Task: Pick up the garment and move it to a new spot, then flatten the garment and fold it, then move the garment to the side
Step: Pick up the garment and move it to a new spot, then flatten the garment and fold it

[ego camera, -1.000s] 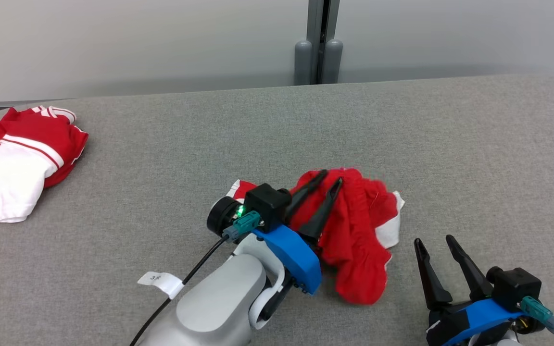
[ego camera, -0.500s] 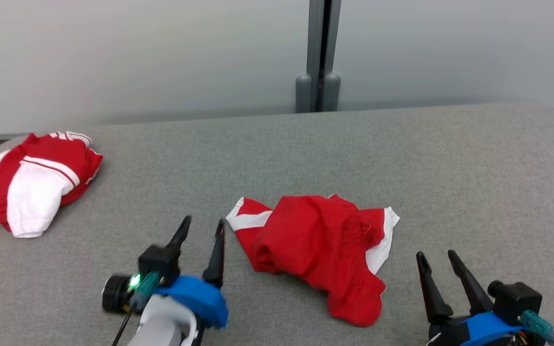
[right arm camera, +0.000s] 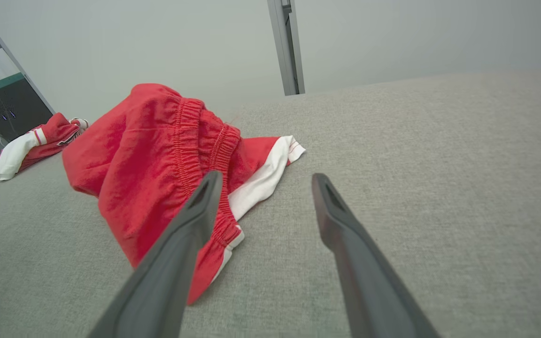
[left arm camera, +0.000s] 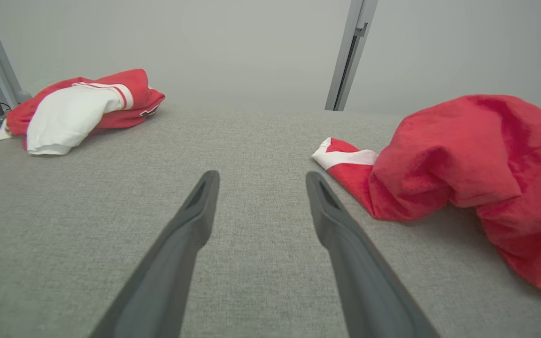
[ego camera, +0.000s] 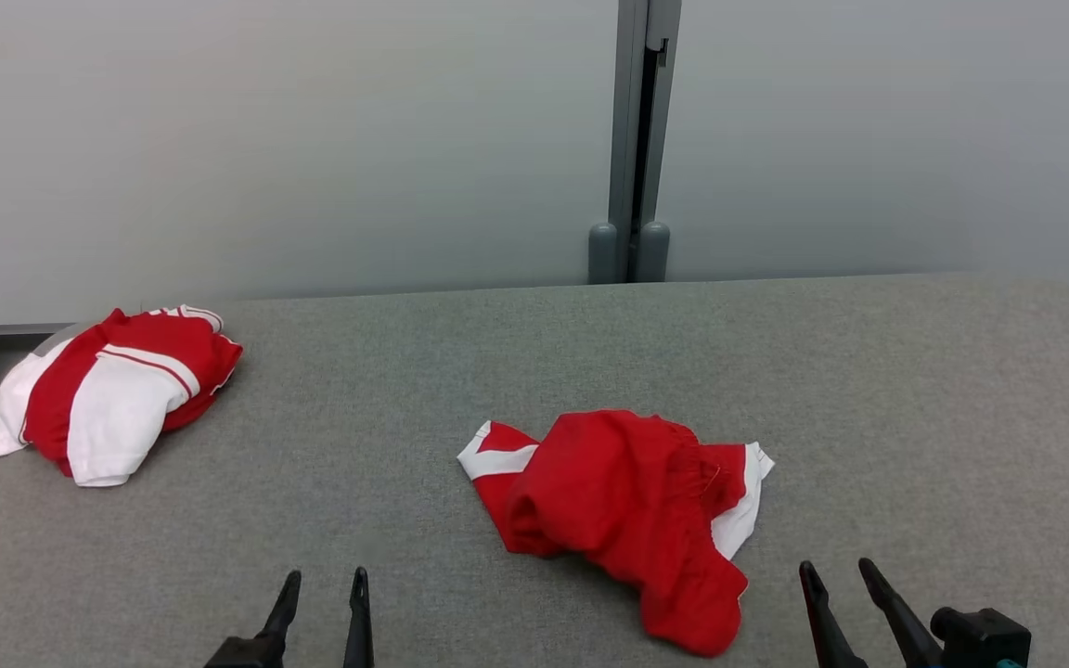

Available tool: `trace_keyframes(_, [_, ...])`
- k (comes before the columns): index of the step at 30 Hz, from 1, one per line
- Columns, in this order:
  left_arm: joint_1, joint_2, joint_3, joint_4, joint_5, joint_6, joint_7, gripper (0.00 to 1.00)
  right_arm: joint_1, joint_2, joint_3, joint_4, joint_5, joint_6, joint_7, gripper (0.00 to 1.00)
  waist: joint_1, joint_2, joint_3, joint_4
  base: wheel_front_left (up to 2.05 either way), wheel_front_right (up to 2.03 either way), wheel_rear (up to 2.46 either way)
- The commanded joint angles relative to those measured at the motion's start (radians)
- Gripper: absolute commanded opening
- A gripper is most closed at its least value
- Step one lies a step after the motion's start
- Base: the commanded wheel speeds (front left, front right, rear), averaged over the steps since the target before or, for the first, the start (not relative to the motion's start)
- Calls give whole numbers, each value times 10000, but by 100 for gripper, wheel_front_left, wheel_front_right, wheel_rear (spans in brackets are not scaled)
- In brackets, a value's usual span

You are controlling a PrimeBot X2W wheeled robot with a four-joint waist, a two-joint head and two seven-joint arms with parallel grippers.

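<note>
Crumpled red-and-white cloth garment point(ego camera: 623, 520) lies untouched on the grey fabric table point(ego camera: 915, 390), with the left gripper point(ego camera: 327, 575) and right gripper point(ego camera: 834, 565) both spread and empty.

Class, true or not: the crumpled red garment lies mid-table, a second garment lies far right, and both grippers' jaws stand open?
Wrong side: the head view shows the second garment far left. The crumpled red garment is mid-table; the left gripper and right gripper stand with open jaws.
</note>
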Motion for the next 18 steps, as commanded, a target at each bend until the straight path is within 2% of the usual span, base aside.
trace_keyframes(1, [96, -13, 54, -53, 80, -49, -47, 100, 119, 11, 1, 24, -18, -1, -3, 100, 2, -1, -14, 4, 0, 0, 0])
trace_keyframes(11, [28, -367, 468, 94, 749, -631, -47, 100, 17, 14, 122, 209, 141, -1, -3, 100, 2, -1, 243, 173, 0, 0, 0])
trace_keyframes(18, [-330, -479, 311, 270, 848, -804, -47, 100, -673, 165, 706, 1223, 763, 1, -2, 100, 2, -1, 786, 504, 0, 0, 0])
